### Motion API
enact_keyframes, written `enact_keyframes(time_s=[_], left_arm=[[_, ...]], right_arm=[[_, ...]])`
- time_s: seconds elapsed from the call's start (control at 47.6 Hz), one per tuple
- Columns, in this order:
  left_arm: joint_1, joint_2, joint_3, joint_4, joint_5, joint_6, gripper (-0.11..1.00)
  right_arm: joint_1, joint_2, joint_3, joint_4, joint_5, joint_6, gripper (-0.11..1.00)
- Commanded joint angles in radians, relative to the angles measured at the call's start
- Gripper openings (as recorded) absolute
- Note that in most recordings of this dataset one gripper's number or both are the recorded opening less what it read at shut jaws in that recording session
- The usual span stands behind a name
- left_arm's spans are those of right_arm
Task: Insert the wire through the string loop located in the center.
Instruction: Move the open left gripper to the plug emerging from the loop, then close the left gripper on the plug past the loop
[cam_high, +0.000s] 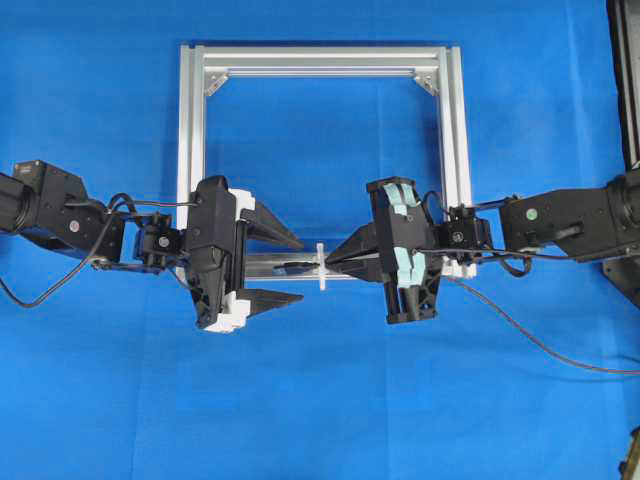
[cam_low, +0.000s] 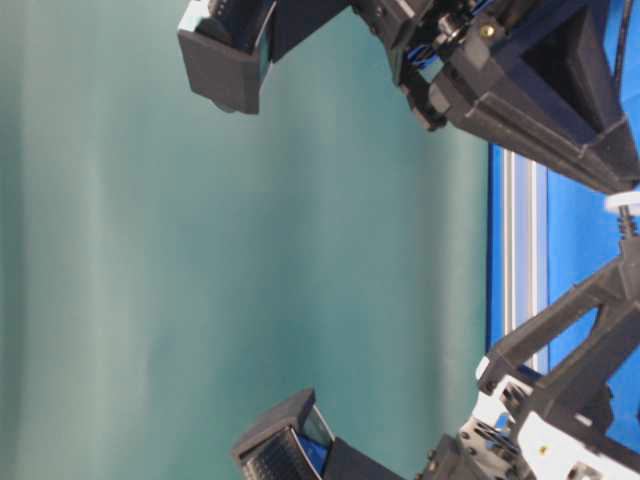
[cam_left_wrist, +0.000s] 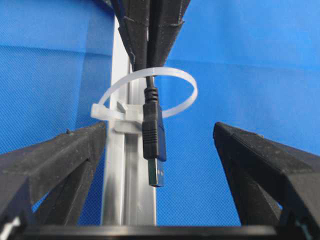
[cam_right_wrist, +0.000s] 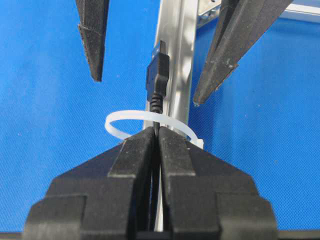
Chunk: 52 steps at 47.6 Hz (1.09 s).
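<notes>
The wire (cam_left_wrist: 152, 135) already reaches through the string loop (cam_left_wrist: 175, 92): in the left wrist view its plug hangs on the near side of the white ring, the thin black lead running back through it into the right pincer (cam_right_wrist: 157, 145), whose jaws are pressed together on the lead just behind the loop. The left pincer (cam_high: 283, 265) stands wide, empty, one finger either side of the plug without touching it. The loop sits upright on the near rail of the aluminium frame (cam_high: 195, 130), about the middle of that rail, over the blue tabletop (cam_high: 320, 400).

The wire looks light and limp along its length; only the moulded plug and its ribbed strain relief seem stiff. That makes the plug body the likely best place for the left pincer to close on, across its flat sides, not on the metal tip, which looks smooth and slippery. The loop seems thin, springy plastic, so a sideways tug could bend it or drag the plug back against its rim.
</notes>
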Motion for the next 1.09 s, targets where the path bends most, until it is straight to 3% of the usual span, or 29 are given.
enact_keyframes(time_s=[0.0, 0.694, 0.778, 0.988, 1.072], left_arm=[[-0.002, -0.014, -0.014, 0.002, -0.005, 0.000, 0.91], [0.003, -0.014, -0.018, 0.003, -0.002, 0.000, 0.88], [0.003, -0.014, -0.018, 0.003, 0.008, -0.002, 0.75], [0.005, -0.014, -0.021, 0.000, 0.015, -0.005, 0.13], [0.006, -0.014, -0.025, 0.000, 0.015, -0.005, 0.08]], right_arm=[[0.000, -0.011, -0.014, 0.000, -0.009, -0.002, -0.02], [0.000, -0.011, -0.014, 0.000, -0.011, -0.002, -0.02], [0.000, -0.012, -0.014, 0.000, -0.009, -0.002, -0.02], [0.000, -0.012, -0.012, -0.002, -0.011, -0.002, -0.02], [0.002, -0.012, -0.012, -0.003, -0.011, -0.002, -0.02]])
